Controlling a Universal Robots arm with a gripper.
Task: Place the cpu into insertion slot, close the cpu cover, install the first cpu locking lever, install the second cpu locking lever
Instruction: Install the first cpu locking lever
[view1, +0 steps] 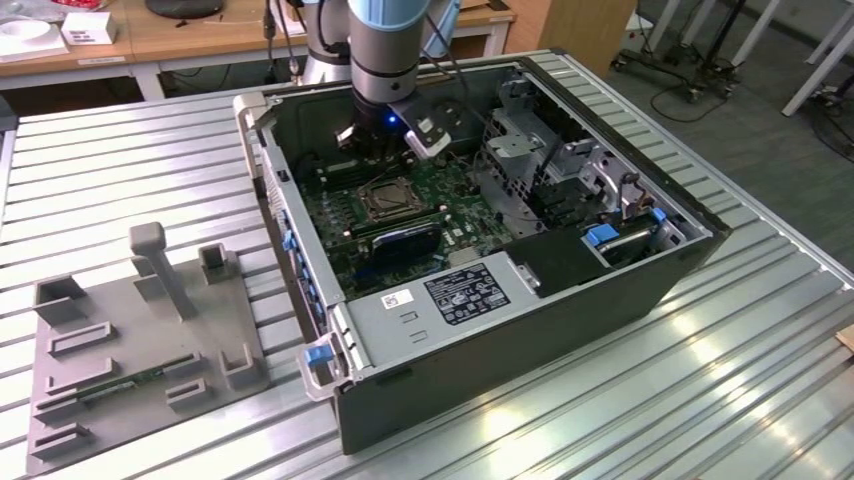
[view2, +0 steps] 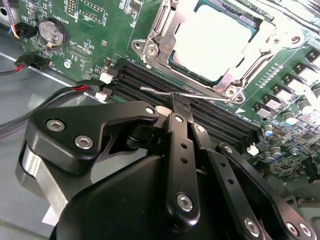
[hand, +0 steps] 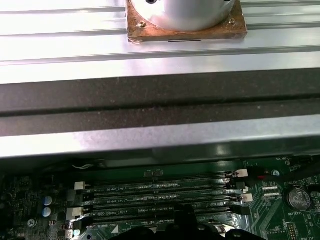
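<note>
Right now your claw (view2: 179, 102) stands down inside the open computer case (view1: 534, 340). Its fingers are drawn together and the tips rest on the thin wire of a locking lever (view2: 155, 90). That wire runs along the edge of the insertion slot (view1: 388, 200), between the socket and the black memory slots (view2: 220, 120). From the second wrist view you cannot tell whether the wire is pinched between the tips or only pressed by them, nor which of the two levers it is. The cpu (view2: 215, 42) lies in the socket, its pale top showing through the cut-out of the cpu cover (view2: 159, 37). The cover looks folded down over it, so I judge seating and covering done and a lever the step in hand.

To do it well, bear on the wire near its free end rather than near its hinge. Move it along its own arc: down toward the green motherboard (view2: 100, 35), then sideways under its catch. Go slowly, since a thin springy wire may slip off closed tips and snap up. Mind the memory slots and their white latches (view2: 104, 77) just beside the tips, and don't let the fingers drag on them. Check that the cover sits flat as the lever loads it.
</note>
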